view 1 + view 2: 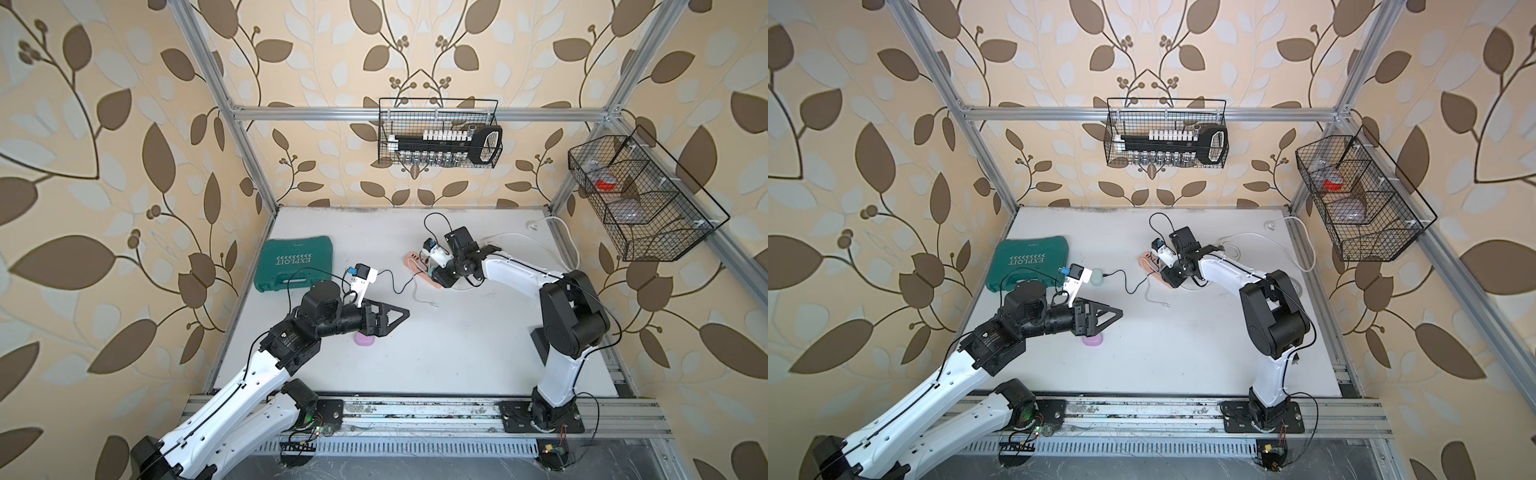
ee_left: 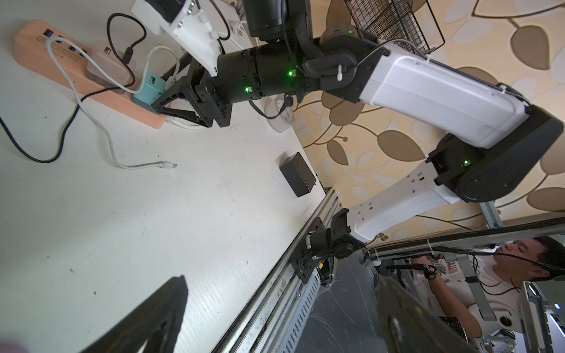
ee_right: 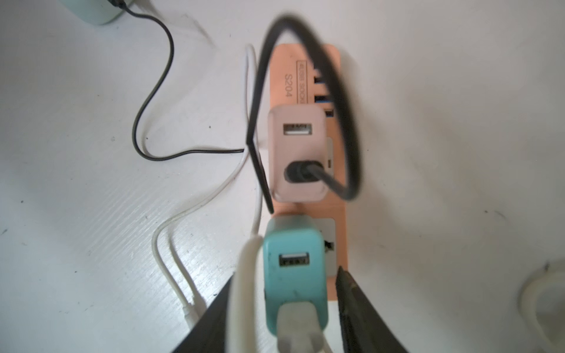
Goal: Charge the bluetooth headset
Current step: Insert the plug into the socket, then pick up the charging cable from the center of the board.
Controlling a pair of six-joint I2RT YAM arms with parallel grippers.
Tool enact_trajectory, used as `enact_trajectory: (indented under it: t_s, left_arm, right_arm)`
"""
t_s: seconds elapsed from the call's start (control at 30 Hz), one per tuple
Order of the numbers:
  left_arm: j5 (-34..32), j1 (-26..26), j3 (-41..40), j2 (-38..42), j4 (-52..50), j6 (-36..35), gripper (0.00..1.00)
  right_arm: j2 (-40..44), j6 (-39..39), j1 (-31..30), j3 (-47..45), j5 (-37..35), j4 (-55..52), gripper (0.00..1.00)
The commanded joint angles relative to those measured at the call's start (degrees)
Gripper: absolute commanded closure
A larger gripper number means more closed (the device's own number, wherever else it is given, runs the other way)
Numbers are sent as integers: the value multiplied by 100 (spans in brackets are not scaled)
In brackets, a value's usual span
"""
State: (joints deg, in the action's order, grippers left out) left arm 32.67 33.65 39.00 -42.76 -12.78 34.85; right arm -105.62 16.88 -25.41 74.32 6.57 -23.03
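The left gripper [image 1: 403,314] covers a small part of a purple case [image 1: 365,340] in both top views. In the right wrist view, the edge cuts off a mint case [image 3: 94,12], and a black cable [image 3: 344,107] loops blurred near the lens.

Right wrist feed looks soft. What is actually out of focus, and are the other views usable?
Right wrist view: the looping black cable near the lens is blurred, the power strip label still reads. Left wrist view: only the near fingers blur. In both top views: sharp, evenly lit, no glare.
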Motion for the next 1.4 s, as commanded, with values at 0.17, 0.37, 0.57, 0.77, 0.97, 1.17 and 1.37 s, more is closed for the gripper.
enact_trajectory:
  t_s: [0.17,0.37,0.57,0.77,0.97,1.17,1.37]
  left_arm:
    - [-6,-43,107,40,49,-128,1]
    - [-171,-45,201,83,-172,-46,1]
    - [-794,-50,389,162,-908,132,1]
    - [-1186,-48,390,321,-1359,335,1]
    - [-1236,-43,303,321,-1410,464,1]
    - [-1253,-43,336,321,-1445,455,1]
    - [-1311,-49,266,452,-1494,452,1]
  right_arm:
    - [873,-122,313,-201,-319,-174,46]
    - [1897,-460,212,-565,-439,-379,47]
    - [2719,-616,-472,-1192,-656,-526,48]
    - [2612,-682,-955,-1330,-590,-796,49]
    - [1706,-916,-1173,-1321,-584,-605,48]
    - [606,-898,-1179,-890,-658,-571,49]
    - [-6,-821,-1285,-450,-869,-677,49]
